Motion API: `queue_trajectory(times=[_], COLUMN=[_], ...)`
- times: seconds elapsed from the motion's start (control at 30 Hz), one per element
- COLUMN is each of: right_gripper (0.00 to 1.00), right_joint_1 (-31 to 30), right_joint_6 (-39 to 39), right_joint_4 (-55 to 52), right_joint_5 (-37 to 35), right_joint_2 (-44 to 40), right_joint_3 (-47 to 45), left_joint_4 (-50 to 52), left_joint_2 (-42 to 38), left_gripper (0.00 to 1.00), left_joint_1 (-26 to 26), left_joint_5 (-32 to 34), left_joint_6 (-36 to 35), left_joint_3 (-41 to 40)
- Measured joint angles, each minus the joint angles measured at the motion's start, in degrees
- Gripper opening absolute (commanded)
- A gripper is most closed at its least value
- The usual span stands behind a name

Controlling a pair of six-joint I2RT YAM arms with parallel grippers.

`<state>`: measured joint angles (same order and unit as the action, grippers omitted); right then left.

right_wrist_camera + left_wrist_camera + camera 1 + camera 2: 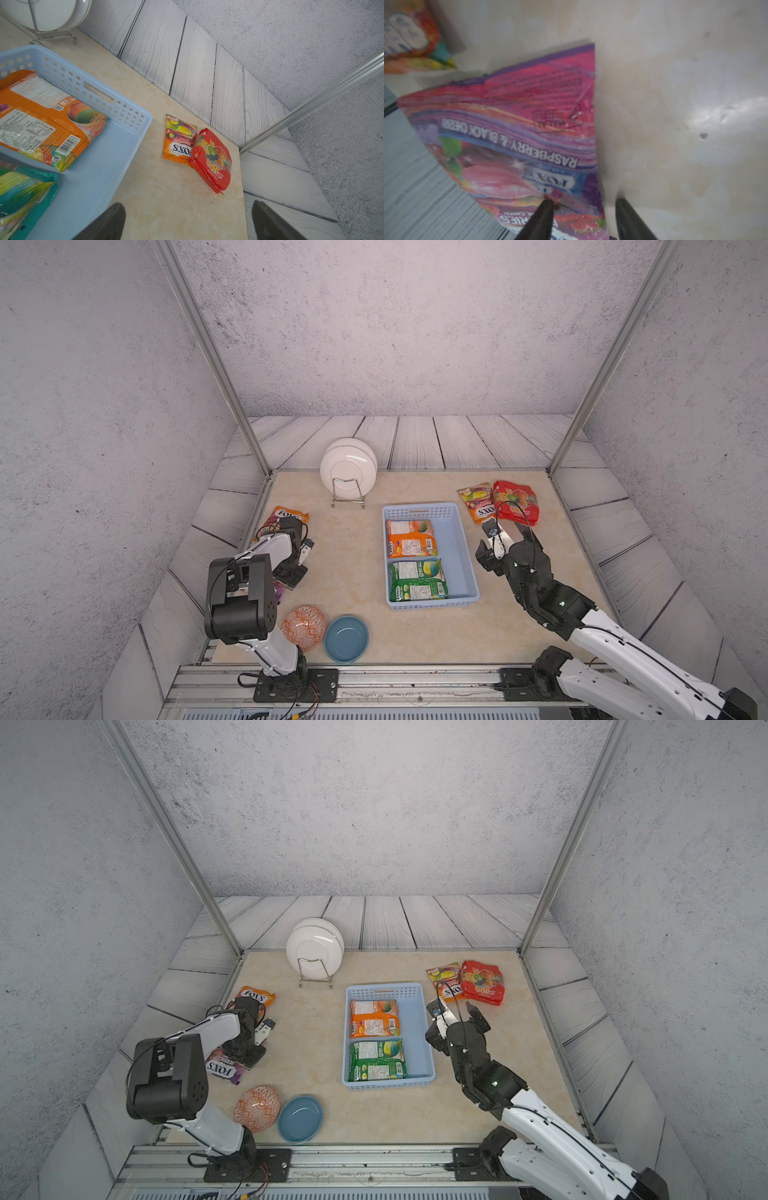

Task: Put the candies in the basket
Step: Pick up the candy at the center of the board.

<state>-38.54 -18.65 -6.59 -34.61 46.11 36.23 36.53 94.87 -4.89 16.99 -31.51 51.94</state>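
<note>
Your left gripper (584, 201) is half open, with the edge of the purple bag (517, 133) between its jaws. Squeeze gently, lift, then carry it to the basket (419, 508) on that gripper's right. Your right gripper (188, 203) is wide and empty; the orange bag (178, 141) and red bag (214, 160) lie just ahead.

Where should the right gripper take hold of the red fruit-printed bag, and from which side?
Likely at its robot-facing end seam, coming down from above with the right gripper's fingers open. The red fruit-printed bag lies flat; one long edge overlaps the orange FOX'S Fruits bag, but that end lies free on the table.
</note>
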Motion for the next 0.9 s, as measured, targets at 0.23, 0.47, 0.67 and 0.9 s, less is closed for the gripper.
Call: queue_trajectory(times=[0.23,0.47,0.67,0.9], right_gripper=[0.99,0.99,0.99,0.99], right_joint_1=[-0.02,0.0,0.0,0.0], right_joint_6=[-0.09,-0.28,-0.66,-1.27], right_joint_4=[0.04,0.15,0.61,1.27], right_joint_5=[0.0,-0.02,-0.07,-0.11], right_joint_2=[-0.35,-0.35,-0.31,-0.2], right_joint_3=[-0.07,-0.15,-0.22,-0.31], left_joint_4=[-0.72,0.2,3.56,9.79], left_joint_2=[-0.52,-2.19,-4.94,-10.27], left_gripper=[0.01,0.0,0.0,0.0], left_joint_1=[-0.17,-0.24,-0.11,1.22], left_joint_5=[0.09,-1.44,-4.61,-11.89], left_joint_6=[-0.02,0.37,0.28,0.31], left_joint_3=[-0.52,-0.35,0.81,7.41])
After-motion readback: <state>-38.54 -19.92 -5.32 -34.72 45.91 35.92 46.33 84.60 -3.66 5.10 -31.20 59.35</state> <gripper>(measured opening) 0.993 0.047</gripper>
